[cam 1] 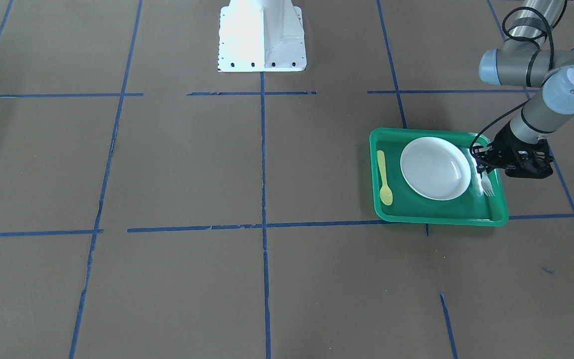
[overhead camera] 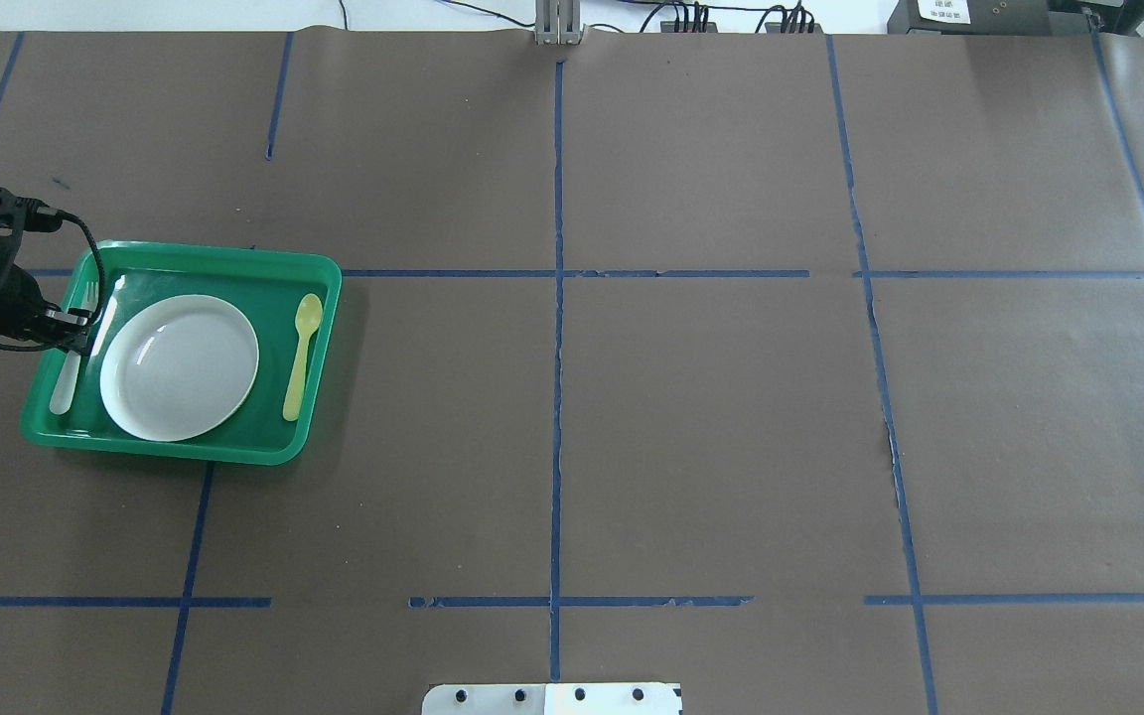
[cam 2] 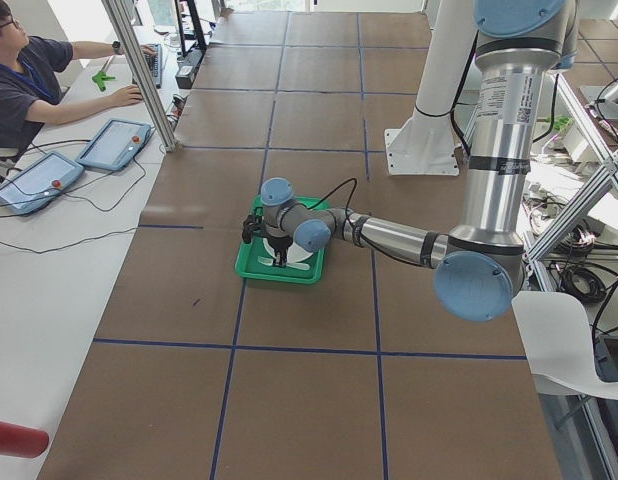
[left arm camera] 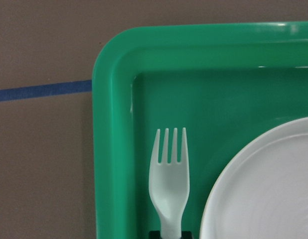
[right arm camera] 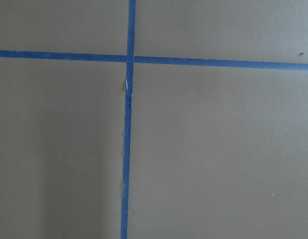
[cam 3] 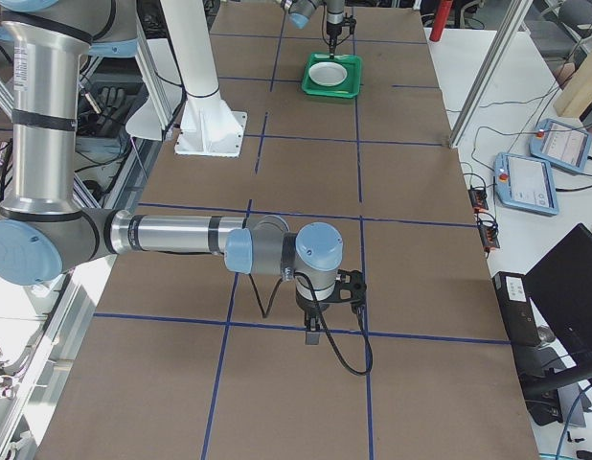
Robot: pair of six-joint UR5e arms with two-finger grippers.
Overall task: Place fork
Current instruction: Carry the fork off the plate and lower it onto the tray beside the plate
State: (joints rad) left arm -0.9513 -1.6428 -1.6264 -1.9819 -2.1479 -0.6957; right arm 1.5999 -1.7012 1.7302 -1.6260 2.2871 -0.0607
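Note:
The pale plastic fork (left arm camera: 170, 179) is inside the green tray (overhead camera: 185, 452), in the strip between the white plate (overhead camera: 180, 365) and the tray's left wall, tines pointing away from the robot. My left gripper (overhead camera: 80, 333) is over it, shut on the fork's handle; the handle's free end (overhead camera: 62, 389) sticks out behind the fingers. I cannot tell whether the fork touches the tray floor. The front view shows the fork's tines (cam 1: 488, 188) below the gripper (cam 1: 484, 167). My right gripper (cam 3: 313, 335) hangs over bare table far from the tray; I cannot tell its state.
A yellow spoon (overhead camera: 301, 353) lies in the tray on the plate's other side. The robot's white base (cam 1: 262, 37) stands at the table's middle. Brown paper with blue tape lines (right arm camera: 126, 149) covers the table. An operator (cam 2: 29, 80) sits at a side desk.

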